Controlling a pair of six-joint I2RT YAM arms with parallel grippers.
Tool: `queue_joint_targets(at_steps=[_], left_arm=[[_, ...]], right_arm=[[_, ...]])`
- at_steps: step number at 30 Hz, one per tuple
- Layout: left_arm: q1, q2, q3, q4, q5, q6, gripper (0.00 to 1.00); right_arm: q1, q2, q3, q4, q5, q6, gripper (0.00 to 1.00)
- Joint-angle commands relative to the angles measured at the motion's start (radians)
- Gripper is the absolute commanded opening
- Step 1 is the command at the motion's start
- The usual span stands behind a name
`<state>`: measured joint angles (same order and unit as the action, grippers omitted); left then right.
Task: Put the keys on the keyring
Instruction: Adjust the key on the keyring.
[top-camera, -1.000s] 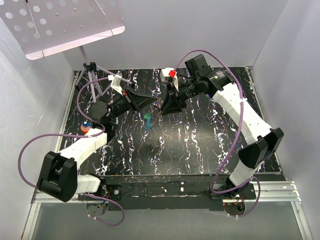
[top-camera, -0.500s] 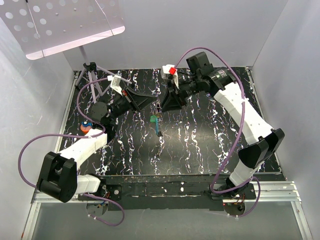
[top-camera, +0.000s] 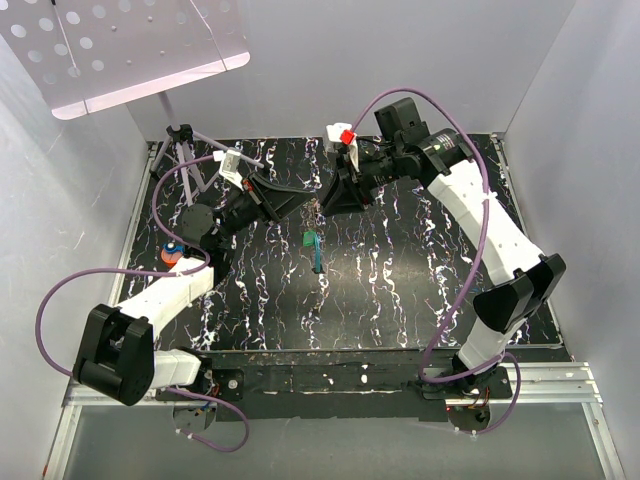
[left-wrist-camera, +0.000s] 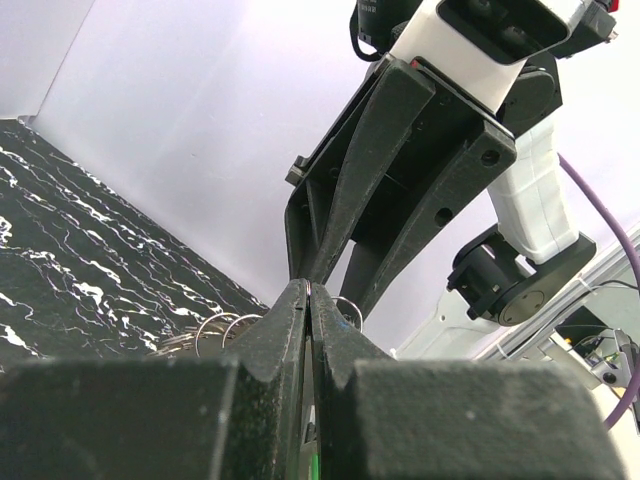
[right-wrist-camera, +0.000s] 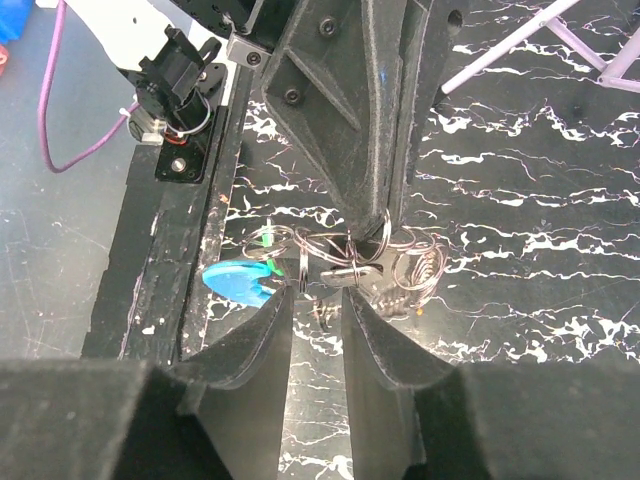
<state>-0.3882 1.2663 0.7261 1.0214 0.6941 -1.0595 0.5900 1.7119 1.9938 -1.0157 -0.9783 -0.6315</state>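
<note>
Two tips meeting inside mat (top-camera: 400, 290) edges, left gripper (left-wrist-camera: 307, 290) pinching keyring (right-wrist-camera: 386, 236), right gripper (right-wrist-camera: 316, 300) parted

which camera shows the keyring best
Right wrist: the keyring sits in the middle, its wire loops sharp, pinched by the left fingers. Left wrist shows only a few loops behind its fingers; top view barely shows it.

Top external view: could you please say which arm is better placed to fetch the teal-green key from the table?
Probably the right. The left gripper is shut on the keyring, while the right gripper has open jaws and hangs near the teal-green key.
</note>
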Motion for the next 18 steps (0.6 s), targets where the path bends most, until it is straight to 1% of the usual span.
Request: queue_joint_targets(at_steps=[1,13,18], left_arm=[[-0.001,-0.041,0.001,0.042,-0.022,-0.005,0.00],[-0.001,-0.031,0.003,0.068,-0.022,-0.030,0.00],[-0.001,-0.028,0.001,0.063,-0.024,-0.027,0.00]], right_arm=[[0.002,0.011,0.034,0.029,-0.017,0.003,0.33],[0.025,0.022,0.037,0.045,-0.010,0.004,0.24],[0.027,0.020,0.049,0.031,-0.054,0.001,0.12]])
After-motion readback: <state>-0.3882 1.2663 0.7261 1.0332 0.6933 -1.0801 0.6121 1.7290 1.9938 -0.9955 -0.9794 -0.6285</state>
